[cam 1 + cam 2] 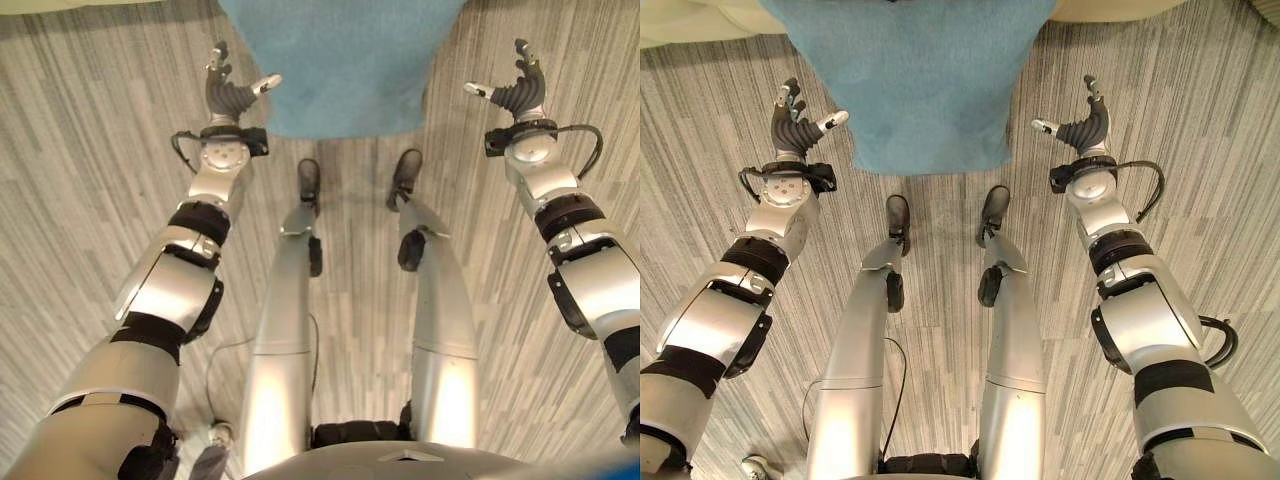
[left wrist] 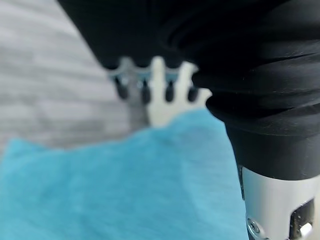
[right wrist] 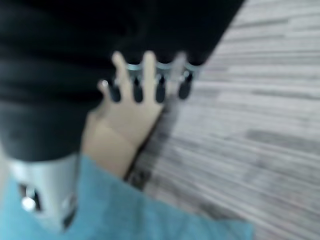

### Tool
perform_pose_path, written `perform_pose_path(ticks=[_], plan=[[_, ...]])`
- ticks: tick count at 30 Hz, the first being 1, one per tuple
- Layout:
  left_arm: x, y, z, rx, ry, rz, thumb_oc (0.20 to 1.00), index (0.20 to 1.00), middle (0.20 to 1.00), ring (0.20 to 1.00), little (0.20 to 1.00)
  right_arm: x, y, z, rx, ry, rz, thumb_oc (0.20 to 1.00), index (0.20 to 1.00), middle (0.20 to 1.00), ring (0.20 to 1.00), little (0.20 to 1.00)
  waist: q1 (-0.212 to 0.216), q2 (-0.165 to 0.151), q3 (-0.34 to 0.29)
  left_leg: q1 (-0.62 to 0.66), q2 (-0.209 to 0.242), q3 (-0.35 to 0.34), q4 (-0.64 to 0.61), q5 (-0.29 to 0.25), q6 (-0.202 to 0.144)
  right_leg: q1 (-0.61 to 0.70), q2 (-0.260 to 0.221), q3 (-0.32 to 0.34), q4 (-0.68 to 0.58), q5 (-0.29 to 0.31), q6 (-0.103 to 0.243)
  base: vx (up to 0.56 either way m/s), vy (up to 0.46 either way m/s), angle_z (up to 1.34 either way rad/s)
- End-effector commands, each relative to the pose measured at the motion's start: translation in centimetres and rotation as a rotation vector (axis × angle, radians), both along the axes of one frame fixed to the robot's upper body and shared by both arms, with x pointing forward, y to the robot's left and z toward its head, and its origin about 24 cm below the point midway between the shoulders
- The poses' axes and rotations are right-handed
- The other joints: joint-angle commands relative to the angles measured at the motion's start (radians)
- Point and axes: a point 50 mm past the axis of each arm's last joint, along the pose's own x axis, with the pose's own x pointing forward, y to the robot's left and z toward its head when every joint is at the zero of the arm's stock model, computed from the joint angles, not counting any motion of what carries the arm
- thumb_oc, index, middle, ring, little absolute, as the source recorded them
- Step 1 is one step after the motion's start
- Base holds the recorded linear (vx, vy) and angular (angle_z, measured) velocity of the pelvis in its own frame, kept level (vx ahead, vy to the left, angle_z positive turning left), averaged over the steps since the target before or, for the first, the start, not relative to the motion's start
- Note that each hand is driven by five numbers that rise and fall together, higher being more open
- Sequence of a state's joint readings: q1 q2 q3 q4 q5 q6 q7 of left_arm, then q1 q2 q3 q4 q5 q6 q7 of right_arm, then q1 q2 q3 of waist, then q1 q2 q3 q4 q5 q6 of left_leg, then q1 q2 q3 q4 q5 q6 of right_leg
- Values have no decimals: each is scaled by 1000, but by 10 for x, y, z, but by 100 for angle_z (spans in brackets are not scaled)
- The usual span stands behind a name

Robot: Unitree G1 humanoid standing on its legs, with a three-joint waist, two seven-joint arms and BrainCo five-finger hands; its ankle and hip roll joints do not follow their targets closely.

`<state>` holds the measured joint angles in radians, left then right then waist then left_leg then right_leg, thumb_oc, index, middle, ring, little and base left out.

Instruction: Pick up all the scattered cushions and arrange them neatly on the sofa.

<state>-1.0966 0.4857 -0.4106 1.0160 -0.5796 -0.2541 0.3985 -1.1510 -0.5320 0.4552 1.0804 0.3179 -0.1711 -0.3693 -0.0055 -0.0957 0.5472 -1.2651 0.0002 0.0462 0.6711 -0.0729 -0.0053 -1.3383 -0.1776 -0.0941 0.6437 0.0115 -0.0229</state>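
I have both hands spread wide, left hand [image 1: 232, 92] and right hand [image 1: 515, 92] flanking the blue cushion [image 1: 915, 80]; uneven closing could make it slip.

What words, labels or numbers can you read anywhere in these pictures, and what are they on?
None: no readable text, number or sign shows.
Blue cushion: plain fabric, no label visible.
Striped grey floor: pattern, no print.
Left hand and right hand, held open either side of the cushion: no markings legible.
Cream sofa edge: plain.
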Motion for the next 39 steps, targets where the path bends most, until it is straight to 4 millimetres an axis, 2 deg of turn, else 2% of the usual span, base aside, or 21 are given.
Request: perform_pose_path(ticks=[1, 7, 11, 16, 19, 21, 22, 23, 24, 27, 31, 32, 33, 34, 35, 37, 39], plan=[[-3, 21, 12, -60, -53, 68, 1000, 1000, 1000, 1000, 1000, -5, -21, 17, -22, -65, -48, 1000, 1000, 1000, 1000, 1000, -8, 39, -39, 11, -1, -82, -56, 8, -50, 51, -40, 82, 45, -76, 145, 28, 3, 4], [0, 25, 47, -26, -95, 105, 1000, 1000, 1000, 1000, 1000, -2, -9, 52, -32, -138, -23, 1000, 1000, 1000, 1000, 1000, -11, 31, -51, -80, -6, -75, -30, 6, -47, -39, -34, 95, 59, -76, 148, 21, 12, -1], [2, 15, 68, -43, -136, 84, 1000, 1000, 1000, 1000, 1000, -1, -1, 66, -10, -169, -2, 1000, 1000, 1000, 1000, 1000, -14, 31, -58, -124, -13, -75, -13, 3, -43, -81, -35, 102, 74, -82, 148, 52, 14, -1], [4, -9, 96, -13, -189, 20, 1000, 1000, 1000, 1000, 1000, 1, 10, 85, -2, -195, 14, 1000, 1000, 1000, 1000, 1000, -14, 37, -65, -158, -15, -73, -6, 6, -41, -120, -34, 109, 87, -86, 152, 40, 12, 0], [3, -32, 116, 18, -248, -46, 1000, 1000, 1000, 1000, 1000, 1, 21, 103, -17, -230, 35, 1000, 1000, 1000, 1000, 1000, -12, 44, -64, -171, -18, -72, -13, 15, -42, -141, -34, 113, 95, -82, 156, 0, 0, 0], [2, -47, 120, 37, -265, -85, 1000, 1000, 1000, 1000, 1000, 0, 28, 109, -37, -240, 52, 1000, 1000, 1000, 1000, 1000, -8, 47, -64, -176, -20, -68, -15, 17, -42, -146, -37, 118, 94, -79, 157, 0, 0, 0], [0, -71, 128, 35, -294, -151, 1000, 1000, 1000, 1000, 1000, 1, 42, 116, -53, -242, 84, 1000, 1000, 1000, 1000, 1000, -1, 55, -64, -189, -23, -67, -8, 23, -42, -161, -35, 120, 109, -82, 156, 0, 0, 0], [0, -71, 129, 34, -294, -151, 1000, 1000, 1000, 1000, 1000, 1, 42, 117, -54, -243, 84, 1000, 1000, 1000, 1000, 1000, -1, 56, -64, -190, -23, -67, -8, 23, -42, -162, -36, 120, 110, -82, 156, 12, -27, 6], [-1, -91, 130, 28, -307, -201, 1000, 1000, 1000, 1000, 1000, 3, 53, 117, -60, -231, 105, 1000, 1000, 1000, 1000, 1000, 8, 63, -66, -198, -23, -68, -4, 25, -44, -169, -40, 116, 115, -85, 156, 3, -16, 9], [-7, -111, 139, 20, -355, -260, 1000, 1000, 1000, 1000, 1000, 3, 75, 123, -73, -247, 163, 1000, 1000, 1000, 1000, 1000, 20, 74, -69, -216, -27, -68, 13, 26, -42, -187, -36, 117, 127, -90, 154, 7, -8, 5], [-11, -121, 145, 22, -386, -284, 1000, 1000, 1000, 1000, 1000, -2, 118, 131, -87, -283, 293, 1000, 1000, 1000, 1000, 1000, 30, 82, -78, -232, -30, -68, 16, 33, -42, -214, -37, 120, 147, -96, 154, 0, 0, 0], [-12, -122, 145, 0, -390, -297, 1000, 1000, 1000, 1000, 1000, -6, 135, 131, -85, -293, 358, 1000, 1000, 1000, 1000, 1000, 33, 82, -81, -235, -31, -70, 16, 34, -41, -220, -36, 120, 153, -97, 153, 0, 0, 0], [-12, -122, 143, -22, -394, -306, 1000, 1000, 1000, 1000, 1000, -9, 150, 130, -45, -303, 428, 536, 536, 536, 536, 536, 32, 81, -86, -240, -32, -71, 17, 34, -41, -228, -34, 121, 157, -99, 152, 0, 0, 0], [-14, -124, 143, -45, -401, -318, 514, 514, 514, 514, 514, -15, 165, 131, -7, -324, 500, 250, 250, 250, 250, 250, 33, 81, -87, -243, -32, -72, 19, 34, -41, -230, -33, 121, 159, -100, 151, 17, -9, 3], [-14, -125, 141, -55, -407, -323, 200, 200, 200, 200, 200, -19, 173, 129, 24, -338, 544, 200, 200, 200, 200, 200, 33, 80, -90, -243, -33, -73, 20, 34, -40, -230, -32, 121, 162, -102, 150, 0, 0, 0], [-18, -121, 136, -88, -433, -337, 200, 200, 200, 200, 200, -39, 207, 126, 118, -388, 739, 200, 200, 200, 200, 200, 29, 78, -98, -239, -30, -68, 16, 37, -42, -231, -28, 119, 165, -105, 147, 8, 3, 2], [-17, -113, 130, -116, -430, -335, 200, 200, 200, 200, 200, -47, 218, 121, 82, -407, 794, 200, 200, 200, 200, 200, 23, 73, -110, -237, -28, -67, 9, 40, -43, -230, -26, 114, 162, -103, 145, 0, 0, 0]])
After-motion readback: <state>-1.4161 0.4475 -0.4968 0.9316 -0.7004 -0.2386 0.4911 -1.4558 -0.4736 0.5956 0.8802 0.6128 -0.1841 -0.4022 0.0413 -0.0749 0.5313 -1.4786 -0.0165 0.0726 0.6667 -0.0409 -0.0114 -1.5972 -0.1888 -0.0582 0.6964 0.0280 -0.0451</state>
